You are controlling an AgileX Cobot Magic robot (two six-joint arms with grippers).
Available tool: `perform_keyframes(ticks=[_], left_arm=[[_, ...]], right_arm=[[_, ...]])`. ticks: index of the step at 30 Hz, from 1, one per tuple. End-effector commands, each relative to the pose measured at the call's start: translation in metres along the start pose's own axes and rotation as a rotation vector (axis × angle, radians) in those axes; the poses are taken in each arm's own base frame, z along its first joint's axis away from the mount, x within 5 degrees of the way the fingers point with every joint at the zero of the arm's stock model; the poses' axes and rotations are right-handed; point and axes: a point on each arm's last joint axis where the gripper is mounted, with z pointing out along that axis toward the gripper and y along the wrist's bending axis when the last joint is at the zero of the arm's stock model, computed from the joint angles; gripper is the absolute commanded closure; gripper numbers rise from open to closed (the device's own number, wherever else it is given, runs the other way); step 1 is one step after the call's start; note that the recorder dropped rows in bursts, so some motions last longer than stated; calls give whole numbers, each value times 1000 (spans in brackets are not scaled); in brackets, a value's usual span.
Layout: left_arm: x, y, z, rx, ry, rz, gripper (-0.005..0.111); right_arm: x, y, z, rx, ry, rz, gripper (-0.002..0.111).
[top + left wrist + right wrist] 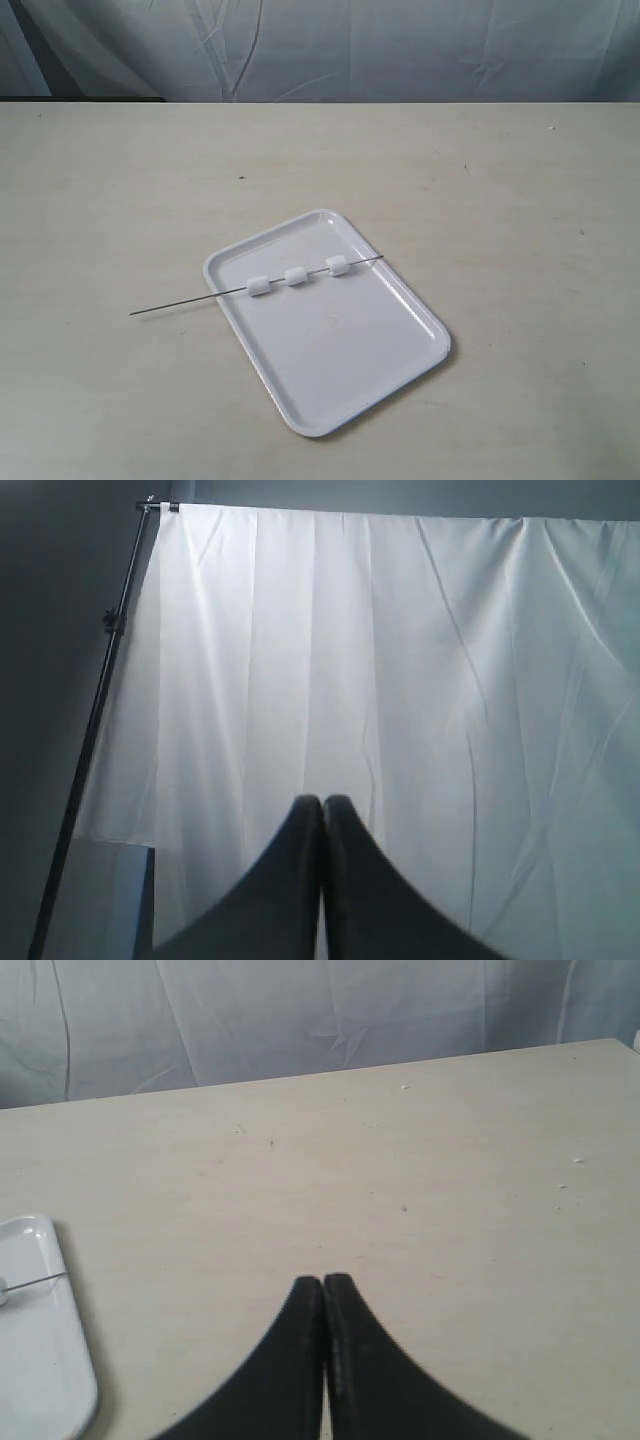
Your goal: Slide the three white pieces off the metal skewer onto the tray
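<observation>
Dark grey metal, the metal skewer [180, 303] is lying across the end of the tray [340, 370] farther from the exterior camera. Its long axis is running from lower left to upper right in that view. Its left end is sticking well out past the tray's rim over the table [500, 180], and its right end is reaching the opposite rim. The three white pieces [295, 277] are sitting threaded on it in a row, apart from one another, all above the tray.

The tray is lying skewed on the pale beige table, and a wrinkled grey-white cloth backdrop [400, 50] is hanging behind.

Both grippers are showing only in their own wrist views. The left gripper [322, 808] is facing the backdrop and a black stand pole [90, 740], fingers pressed together on nothing. The right gripper [323, 1288] is hovering over bare table, likewise pressed together and empty. Its view is cutting off all but the right side of the tray, the skewer's tip and the edge of one white piece.
</observation>
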Motion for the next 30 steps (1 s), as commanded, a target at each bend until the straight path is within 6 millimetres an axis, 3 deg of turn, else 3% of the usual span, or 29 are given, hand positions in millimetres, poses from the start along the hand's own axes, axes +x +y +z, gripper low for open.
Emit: perform_keyframes(ticks=[1, 5, 9, 13, 16, 21, 23, 26, 30], left_arm=[[3, -3, -1, 36, 34, -103, 107], [20, -7, -2, 59, 257, -169, 107], [12, -15, 5, 140, 338, -102, 107], [9, -24, 26, 246, 518, -5, 107], [33, -29, 40, 291, 781, -118, 107], [65, -38, 55, 393, 1045, -264, 107], [73, -35, 64, 328, 1100, -323, 107], [77, -16, 80, 29, 1067, -377, 107], [79, -2, 85, -113, 1028, -311, 107]], right_arm=[[0, 0, 0, -2, -4, -7, 109], [0, 0, 0, -2, -4, -7, 109], [0, 0, 0, -2, -7, -7, 109], [0, 0, 0, -2, -7, -7, 109], [0, 0, 0, -2, -7, -7, 109], [0, 0, 0, -1, -4, -7, 109], [0, 0, 0, -1, -4, -7, 109], [0, 0, 0, -1, -4, -7, 109], [0, 0, 0, -1, -4, -7, 109]])
